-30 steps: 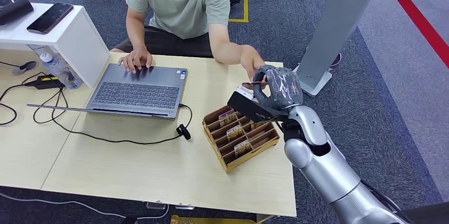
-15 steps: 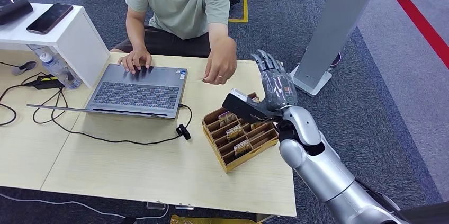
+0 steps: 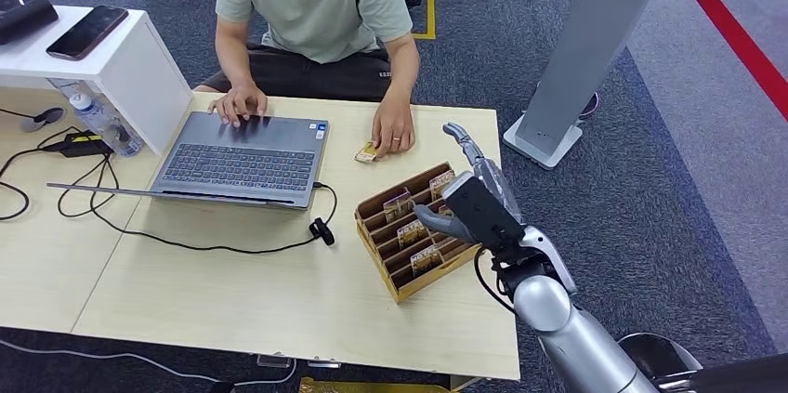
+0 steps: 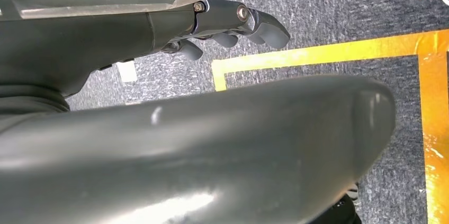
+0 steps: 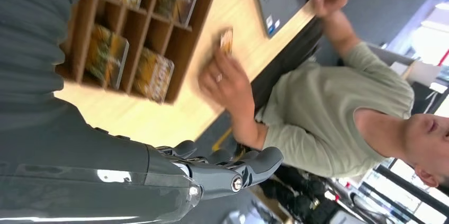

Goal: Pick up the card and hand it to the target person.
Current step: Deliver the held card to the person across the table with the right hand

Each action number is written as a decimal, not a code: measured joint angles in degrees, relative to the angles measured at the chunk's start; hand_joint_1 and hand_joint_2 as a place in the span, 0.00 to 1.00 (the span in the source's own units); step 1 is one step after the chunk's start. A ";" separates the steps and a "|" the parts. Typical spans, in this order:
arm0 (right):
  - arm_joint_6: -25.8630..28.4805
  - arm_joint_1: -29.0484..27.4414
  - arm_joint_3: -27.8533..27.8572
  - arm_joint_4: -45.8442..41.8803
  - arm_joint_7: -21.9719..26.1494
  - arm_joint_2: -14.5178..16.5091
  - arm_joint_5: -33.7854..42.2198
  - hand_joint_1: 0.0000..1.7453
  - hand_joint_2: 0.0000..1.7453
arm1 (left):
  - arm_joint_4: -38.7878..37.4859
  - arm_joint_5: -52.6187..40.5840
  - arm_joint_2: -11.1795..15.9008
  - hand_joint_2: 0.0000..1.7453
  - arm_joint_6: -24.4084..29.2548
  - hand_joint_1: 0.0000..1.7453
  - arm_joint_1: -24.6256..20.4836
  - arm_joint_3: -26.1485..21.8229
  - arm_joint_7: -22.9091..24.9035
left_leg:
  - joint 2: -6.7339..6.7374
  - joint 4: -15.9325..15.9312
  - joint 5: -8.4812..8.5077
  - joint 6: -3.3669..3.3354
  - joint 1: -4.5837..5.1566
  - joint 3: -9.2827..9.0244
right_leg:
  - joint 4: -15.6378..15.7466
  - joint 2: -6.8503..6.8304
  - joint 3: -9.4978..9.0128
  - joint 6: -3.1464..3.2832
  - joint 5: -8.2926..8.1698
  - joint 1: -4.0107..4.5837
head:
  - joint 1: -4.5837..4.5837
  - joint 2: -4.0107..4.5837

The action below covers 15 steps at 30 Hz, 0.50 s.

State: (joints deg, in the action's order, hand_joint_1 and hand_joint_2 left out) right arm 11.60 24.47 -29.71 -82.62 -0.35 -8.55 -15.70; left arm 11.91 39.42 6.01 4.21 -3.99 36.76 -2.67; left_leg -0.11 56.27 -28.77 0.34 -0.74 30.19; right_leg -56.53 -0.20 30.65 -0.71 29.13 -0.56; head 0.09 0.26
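The card (image 3: 367, 153) lies flat on the table beside the laptop, under the fingertips of the seated person's hand (image 3: 393, 128). In the right wrist view the card (image 5: 226, 40) sits just beyond that person's hand (image 5: 225, 83). My right hand (image 3: 474, 196) hovers over the right end of the wooden card holder (image 3: 446, 268), fingers spread and holding nothing. Its fingers (image 5: 238, 173) are stretched out, apart from the card. My left hand (image 4: 185, 128) hangs over the carpet with its fingers (image 4: 254, 20) extended and nothing in them.
Several more cards (image 3: 412, 230) stand in the holder's slots. An open laptop (image 3: 243, 156) and a black cable plug (image 3: 321, 229) lie left of the holder. A white shelf with a phone (image 3: 88, 31) stands at the far left. A grey stand (image 3: 595, 40) rises beyond the table's right edge.
The person took the card from my right hand and laid it on the table by the laptop. My right hand let go, opened and drew back down over the holder.
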 joint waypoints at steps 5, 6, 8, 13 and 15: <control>-0.21 -6.65 3.04 -3.36 4.19 -1.37 6.94 0.00 1.00 | 0.00 0.53 0.00 0.00 0.42 0.00 0.06 0.00 -0.17 | 0.00 0.00 0.00 0.00 0.00 -0.01 | 0.01 0.00 0.00 0.00 0.00 0.00 | -0.02 0.00; -0.26 -8.09 3.70 -3.92 4.92 -1.59 7.80 0.00 1.00 | 0.00 0.60 0.00 0.00 0.50 0.00 0.07 0.00 -0.20 | 0.00 0.00 0.00 0.00 0.00 -0.01 | 0.01 0.00 -0.01 0.00 0.00 0.00 | -0.02 0.00; -0.64 -10.91 4.95 -4.71 6.25 -1.91 9.46 0.00 1.00 | 0.00 0.69 0.00 0.00 0.57 0.00 0.08 0.00 -0.30 | -0.01 0.00 0.00 0.00 0.00 0.00 | 0.00 0.00 -0.01 0.00 0.00 0.00 | -0.02 0.00; -2.08 -16.42 7.42 -5.29 10.17 -2.22 14.51 0.00 1.00 | 0.00 0.75 0.00 0.00 0.71 0.00 0.05 0.00 -1.08 | 0.00 0.00 0.00 0.01 0.00 0.00 | 0.00 0.01 0.00 0.01 0.01 0.00 | -0.08 0.00; -1.71 -17.89 8.19 -5.29 11.12 -2.23 15.03 0.00 1.00 | 0.00 0.76 0.01 0.00 0.84 0.00 0.05 0.00 -1.34 | 0.00 0.00 0.00 0.01 0.00 0.01 | 0.00 0.01 -0.01 0.01 0.01 0.00 | -0.05 0.00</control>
State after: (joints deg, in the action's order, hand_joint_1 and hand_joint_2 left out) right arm 9.89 6.57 -21.53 -87.91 10.77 -10.79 -0.67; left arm 11.91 40.19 6.02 5.04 -3.93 36.76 -4.02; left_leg -0.11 56.27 -28.78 0.35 -0.74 30.19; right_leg -56.53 -0.19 30.64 -0.70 29.14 -0.56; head 0.04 0.26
